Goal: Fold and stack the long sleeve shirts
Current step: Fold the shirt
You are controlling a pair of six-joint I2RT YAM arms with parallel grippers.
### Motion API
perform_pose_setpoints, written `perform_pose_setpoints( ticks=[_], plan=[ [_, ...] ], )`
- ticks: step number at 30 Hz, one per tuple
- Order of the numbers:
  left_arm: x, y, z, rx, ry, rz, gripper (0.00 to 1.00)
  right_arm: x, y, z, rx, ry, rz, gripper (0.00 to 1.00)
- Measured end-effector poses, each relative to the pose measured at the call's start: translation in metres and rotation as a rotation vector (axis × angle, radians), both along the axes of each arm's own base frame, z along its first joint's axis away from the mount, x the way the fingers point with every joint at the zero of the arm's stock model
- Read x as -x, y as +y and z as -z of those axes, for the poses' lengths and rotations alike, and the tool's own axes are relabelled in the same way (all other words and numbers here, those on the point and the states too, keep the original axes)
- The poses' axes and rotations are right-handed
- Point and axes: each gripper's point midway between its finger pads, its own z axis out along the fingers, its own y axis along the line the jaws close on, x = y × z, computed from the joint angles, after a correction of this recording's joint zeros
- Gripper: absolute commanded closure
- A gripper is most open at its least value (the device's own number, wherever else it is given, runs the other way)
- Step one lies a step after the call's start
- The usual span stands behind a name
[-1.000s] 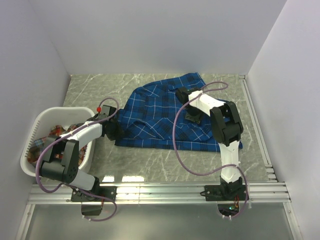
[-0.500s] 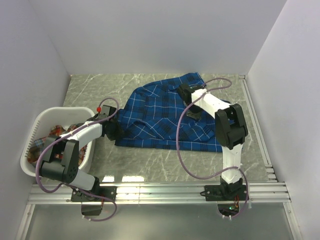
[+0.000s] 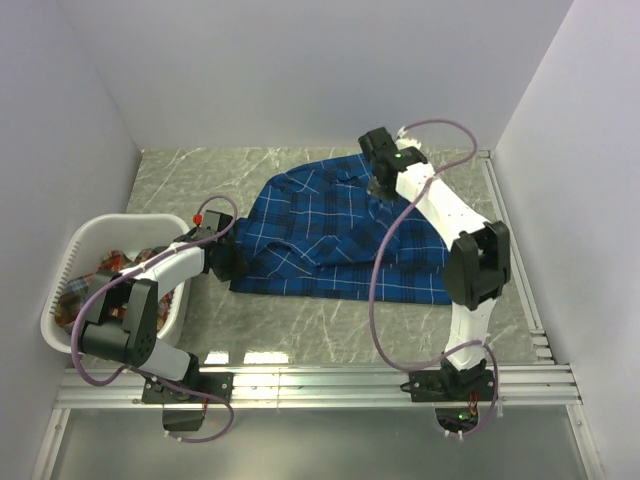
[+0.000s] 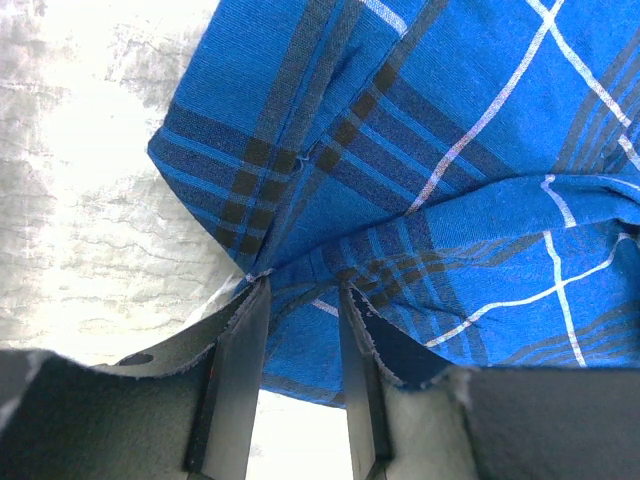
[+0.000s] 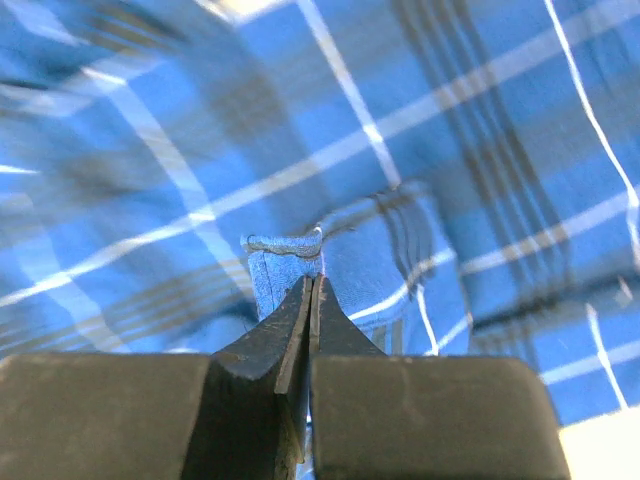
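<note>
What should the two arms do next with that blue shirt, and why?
Probably the right tool, pinching a bunched edge of the blue shirt, should pull it away from the left tool, which is part open at the shirt's left edge. The shirt lies rumpled, so stretching it flat likely comes before folding.

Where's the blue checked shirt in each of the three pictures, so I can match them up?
Top external: blue shirt spread over the middle of the grey marbled table.
Left wrist: fills the upper right; left claw is part open over its edge.
Right wrist: fills nearly the whole picture; right claw shut on a small fold.
Shared landmark: the table, also at the left of the left wrist view.
</note>
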Motion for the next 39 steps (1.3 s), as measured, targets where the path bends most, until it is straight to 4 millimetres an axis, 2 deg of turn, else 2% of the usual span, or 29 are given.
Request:
perform_pose_setpoints(
  ticks=[5, 9, 13, 16, 21, 24, 32, 39],
  plan=[
    [0.0, 0.0, 0.0, 0.0, 0.0, -0.003, 0.59, -0.019, 0.026, -0.074, -0.106, -0.239, -0.117, 1.0],
    [0.0, 0.0, 0.0, 0.001, 0.0, -0.01, 0.59, -0.013, 0.048, -0.127, -0.183, -0.414, -0.235, 1.0],
    [0.0, 0.0, 0.0, 0.003, 0.001, -0.014, 0.59, -0.008, 0.064, -0.169, -0.236, -0.554, -0.33, 1.0],
    [0.0, 0.001, 0.0, 0.001, 0.001, -0.018, 0.59, -0.004, 0.069, -0.184, -0.257, -0.63, -0.38, 1.0],
    [-0.001, 0.002, 0.0, -0.003, 0.0, -0.025, 0.59, 0.013, 0.066, -0.168, -0.252, -0.647, -0.432, 1.0],
    [-0.001, 0.002, 0.0, -0.005, -0.001, -0.031, 0.59, 0.032, 0.055, -0.142, -0.222, -0.619, -0.457, 1.0],
    [-0.001, 0.004, -0.001, -0.009, -0.006, -0.037, 0.59, 0.093, 0.001, -0.06, -0.103, -0.536, -0.424, 1.0],
    [0.001, 0.005, 0.0, -0.01, -0.004, -0.043, 0.59, 0.114, -0.046, -0.003, 0.01, -0.442, -0.328, 1.0]
  ],
)
